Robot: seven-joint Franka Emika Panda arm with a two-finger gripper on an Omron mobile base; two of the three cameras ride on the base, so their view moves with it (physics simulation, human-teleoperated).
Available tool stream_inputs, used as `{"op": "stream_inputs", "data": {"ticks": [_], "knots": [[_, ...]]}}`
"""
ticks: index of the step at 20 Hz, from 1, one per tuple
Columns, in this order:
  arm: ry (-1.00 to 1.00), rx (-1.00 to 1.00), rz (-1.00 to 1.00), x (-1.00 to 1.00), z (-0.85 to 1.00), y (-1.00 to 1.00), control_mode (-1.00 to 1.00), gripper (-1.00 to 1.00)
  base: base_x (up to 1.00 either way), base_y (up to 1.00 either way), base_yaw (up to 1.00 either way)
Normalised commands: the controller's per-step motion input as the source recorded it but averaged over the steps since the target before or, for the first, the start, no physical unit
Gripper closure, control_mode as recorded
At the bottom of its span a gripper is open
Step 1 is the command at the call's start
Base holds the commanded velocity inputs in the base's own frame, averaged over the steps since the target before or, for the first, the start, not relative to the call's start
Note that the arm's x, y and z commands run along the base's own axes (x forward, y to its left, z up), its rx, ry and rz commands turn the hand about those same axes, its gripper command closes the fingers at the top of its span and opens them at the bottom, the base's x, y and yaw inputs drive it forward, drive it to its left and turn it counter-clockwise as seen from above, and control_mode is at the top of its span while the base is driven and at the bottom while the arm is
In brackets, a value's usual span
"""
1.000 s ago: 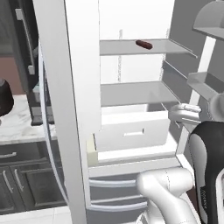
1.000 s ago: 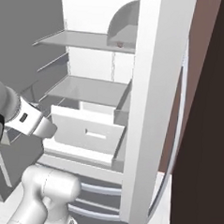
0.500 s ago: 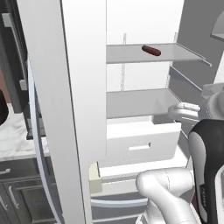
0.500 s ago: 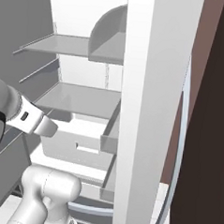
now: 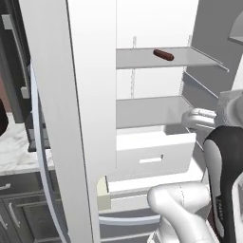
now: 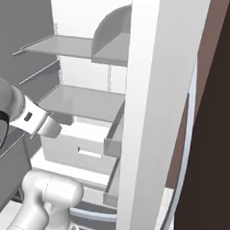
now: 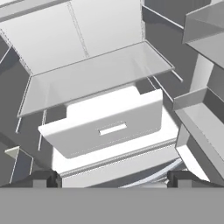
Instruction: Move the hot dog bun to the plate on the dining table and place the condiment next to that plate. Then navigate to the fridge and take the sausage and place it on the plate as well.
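1. Facing the open white fridge (image 5: 90, 95), I have its interior in front of me with both doors swung wide.
2. My two-finger gripper (image 7: 113, 178) stands fully open with nothing between its dark tips (image 7: 43, 178); they sit far apart at the bottom of the hand view.
3. The small dark reddish-brown sausage (image 5: 163, 55) lies on the upper grey glass shelf (image 5: 142, 59), toward the middle of it and well above my hand.
4. Its long axis runs across the shelf at a slant in the left base view, the left end pointing toward the back wall, the right end toward the shelf's front edge.
5. Below that is a lower grey glass shelf (image 7: 96, 74), bare where I can see it.
6. Under the lower shelf a white drawer (image 7: 107, 122) with a slot handle is pulled partly out; my hand looks down toward it.
7. Grey see-through door bins (image 7: 205, 118) line the right door beside the drawer.
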Motion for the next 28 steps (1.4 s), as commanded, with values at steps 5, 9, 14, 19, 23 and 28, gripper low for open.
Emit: {"op": "stream_inputs", "data": {"ticks": [5, 9, 14, 19, 23, 28], "knots": [[-0.01, 0.00, 0.00, 0.59, 0.49, -0.17, -1.00, -1.00, 0.00, 0.00, 0.00], [-0.01, -0.11, 0.02, 0.60, 0.73, -0.07, -1.00, -1.00, 0.00, 0.00, 0.00], [-0.04, -0.20, 0.01, 0.57, 0.65, 0.00, -1.00, -1.00, 0.00, 0.00, 0.00], [0.00, -0.08, 0.06, 0.56, 0.15, -0.05, -1.00, -1.00, 0.00, 0.00, 0.00], [0.00, -0.04, 0.11, 0.65, 0.00, -0.13, -1.00, -1.00, 0.00, 0.00, 0.00], [0.00, 0.00, 0.18, 0.66, 0.00, -0.03, -1.00, -1.00, 0.00, 0.00, 0.00]]}}
